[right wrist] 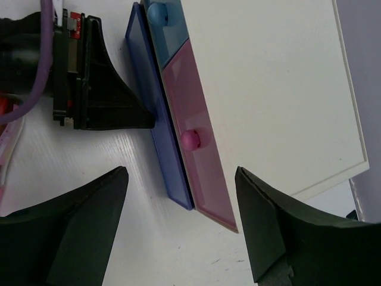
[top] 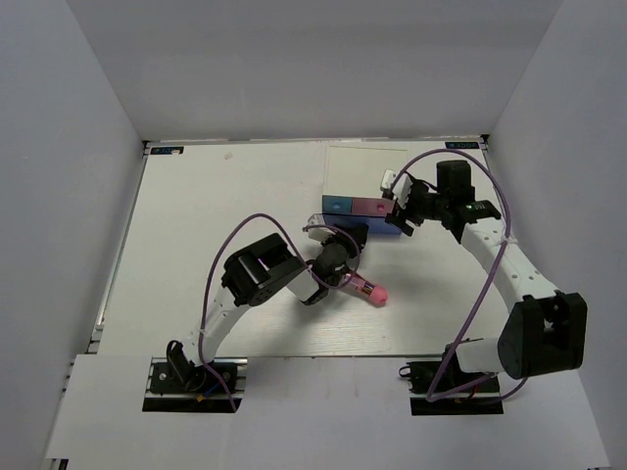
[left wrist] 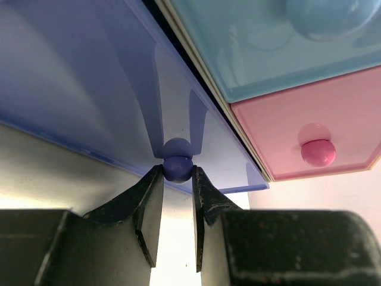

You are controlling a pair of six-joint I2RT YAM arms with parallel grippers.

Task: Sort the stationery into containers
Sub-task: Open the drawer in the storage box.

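Well, the left pincer [left wrist: 177, 174] was clenched on the knob [left wrist: 177, 167] of the violet-blue drawer [left wrist: 89, 83] (already slightly out of the cabinet [right wrist: 268, 77]). A straight, level pull seemed best, with the right pincer [right wrist: 180, 174] released alongside.

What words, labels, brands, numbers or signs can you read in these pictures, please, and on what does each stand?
No text is legible in any view.
Left blue sticker on the table's far edge: print too small to read.
Right blue sticker on that edge: print too small to read.
Light blue drawer, pink drawer, violet-blue drawer, its knob in the left pincer, white cabinet: no writing shows.
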